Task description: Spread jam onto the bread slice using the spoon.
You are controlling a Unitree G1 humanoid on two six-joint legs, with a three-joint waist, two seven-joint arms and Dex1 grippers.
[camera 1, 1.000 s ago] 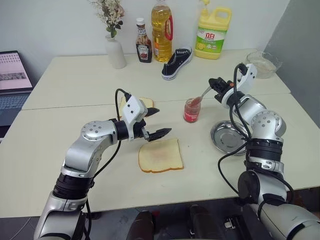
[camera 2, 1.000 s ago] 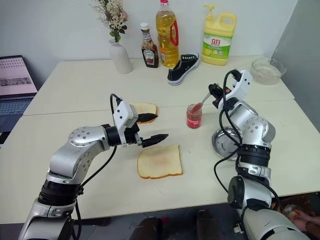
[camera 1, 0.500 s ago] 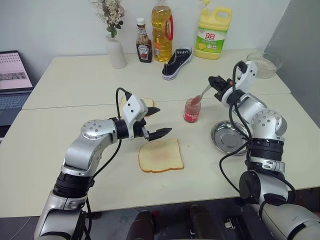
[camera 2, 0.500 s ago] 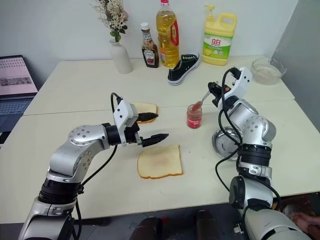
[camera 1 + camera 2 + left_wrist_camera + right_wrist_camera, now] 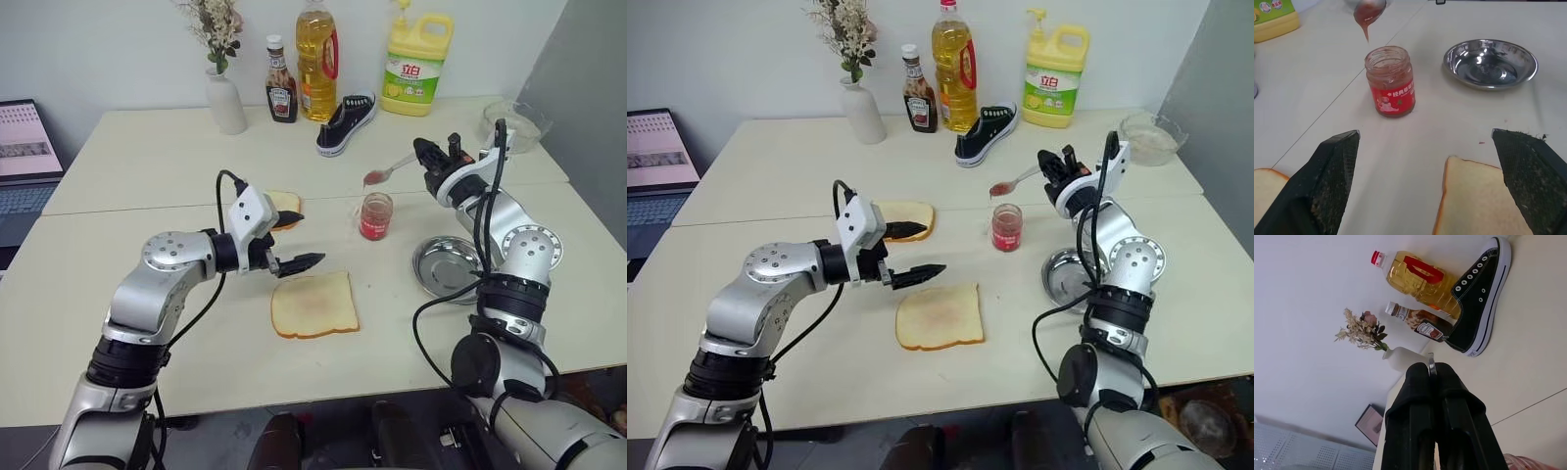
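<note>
The jam sits in a small clear glass jar (image 5: 375, 215) with no lid, standing mid-table. My right gripper (image 5: 424, 153) is shut on the handle of the silver spoon (image 5: 392, 169). The spoon's bowl hovers above the jar, and red jam drips from the spoon (image 5: 1369, 7) in the left wrist view. The bread slice (image 5: 313, 304) lies flat in front of the jar. My left gripper (image 5: 299, 240) hangs open just left of the bread slice (image 5: 1484, 200), level with its far edge, with nothing between its fingers.
A paler bread slice (image 5: 286, 203) lies behind my left gripper. A round steel dish (image 5: 1449, 54) sits right of the jar. Along the back stand a vase (image 5: 225, 98), ketchup bottle (image 5: 281, 93), oil bottle (image 5: 316, 59), shoe (image 5: 346, 122), detergent jug (image 5: 418, 69) and glass bowl (image 5: 514, 122). A laptop (image 5: 24, 147) is far left.
My right gripper has rolled and lifted the spoon's bowl out of the jar, so it now hangs above the jar with jam on it. The left gripper has stayed about where it was.
</note>
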